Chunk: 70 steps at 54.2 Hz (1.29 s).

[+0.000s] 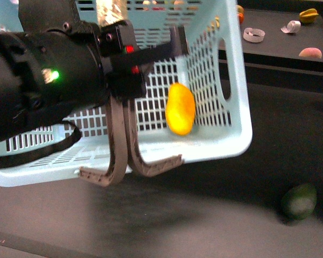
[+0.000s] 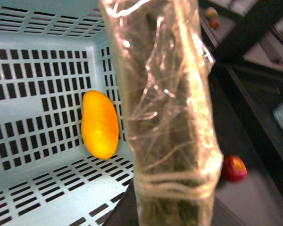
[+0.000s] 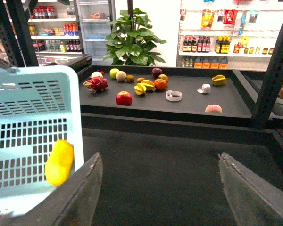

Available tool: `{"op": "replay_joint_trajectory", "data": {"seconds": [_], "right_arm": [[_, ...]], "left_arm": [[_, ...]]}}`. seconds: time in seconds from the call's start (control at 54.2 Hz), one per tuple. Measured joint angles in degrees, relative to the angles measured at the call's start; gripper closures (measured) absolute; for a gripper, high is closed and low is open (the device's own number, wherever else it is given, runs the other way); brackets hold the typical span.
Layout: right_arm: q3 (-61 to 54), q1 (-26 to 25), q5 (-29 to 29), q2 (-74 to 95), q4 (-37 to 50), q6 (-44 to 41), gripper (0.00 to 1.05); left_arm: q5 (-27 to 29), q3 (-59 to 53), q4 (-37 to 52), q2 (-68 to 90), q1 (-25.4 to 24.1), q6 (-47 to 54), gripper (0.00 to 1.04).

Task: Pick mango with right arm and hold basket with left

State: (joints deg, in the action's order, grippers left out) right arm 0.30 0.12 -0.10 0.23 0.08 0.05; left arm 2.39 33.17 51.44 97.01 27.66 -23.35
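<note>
A raised dark display shelf [image 3: 188,101] holds scattered fruit: a red apple [image 3: 124,98] near its front edge, a pink dragon fruit [image 3: 96,84] beside the apple, yellow star fruit [image 3: 145,86] mid-shelf, and a leafy green plant [image 3: 134,41] behind the shelf.

No text can be read anywhere; the labels on the shelf bottles [image 3: 212,45] are too small.

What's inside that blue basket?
A single mango lies inside the basket, against its slotted wall. The left arm covers much of the interior, so anything there is hidden.
</note>
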Motion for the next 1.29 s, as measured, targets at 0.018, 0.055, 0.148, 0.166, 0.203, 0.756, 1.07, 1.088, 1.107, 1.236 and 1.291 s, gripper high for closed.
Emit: {"op": "replay_joint_trajectory", "data": {"seconds": [0.018, 0.055, 0.148, 0.166, 0.203, 0.756, 1.07, 1.088, 1.107, 1.236, 1.291], "right_arm": [[0.0, 0.0, 0.02, 0.0, 0.0, 0.02, 0.26], [0.0, 0.0, 0.07, 0.0, 0.0, 0.02, 0.17], [0.0, 0.02, 0.09, 0.0, 0.0, 0.09, 0.08], [0.0, 0.02, 0.09, 0.0, 0.0, 0.07, 0.08], [0.0, 0.0, 0.09, 0.0, 0.0, 0.04, 0.08], [0.02, 0.02, 0.07, 0.0, 0.0, 0.04, 0.08], [0.0, 0.0, 0.07, 0.0, 0.0, 0.04, 0.08], [0.0, 0.0, 0.07, 0.0, 0.0, 0.04, 0.08], [0.0, 0.0, 0.07, 0.0, 0.0, 0.04, 0.08], [0.0, 0.0, 0.04, 0.0, 0.0, 0.04, 0.08], [0.0, 0.0, 0.04, 0.0, 0.0, 0.04, 0.08]], "left_arm": [[2.36, 1.2, -0.04, 0.92, -0.11, -1.53, 0.97], [5.77, 4.72, -1.25, 2.84, -0.81, -4.37, 0.97], [11.91, 12.41, -6.38, 6.21, -2.62, -12.11, 0.97], [12.72, 13.49, -7.26, 6.71, -2.97, -13.2, 0.97], [14.03, 14.95, -8.39, 7.56, -3.54, -15.87, 0.97], [18.36, 33.05, -20.35, 18.67, -11.43, -45.72, 0.98], [18.43, 35.87, -20.81, 27.58, -15.82, -52.94, 0.98], [18.4, 36.0, -20.63, 27.93, -15.87, -53.35, 0.98], [18.4, 36.13, -20.59, 27.96, -15.87, -53.44, 0.98], [18.93, 36.26, -20.33, 28.37, -15.1, -54.9, 0.98], [18.91, 36.26, -20.33, 28.57, -14.8, -54.93, 0.98]]}}
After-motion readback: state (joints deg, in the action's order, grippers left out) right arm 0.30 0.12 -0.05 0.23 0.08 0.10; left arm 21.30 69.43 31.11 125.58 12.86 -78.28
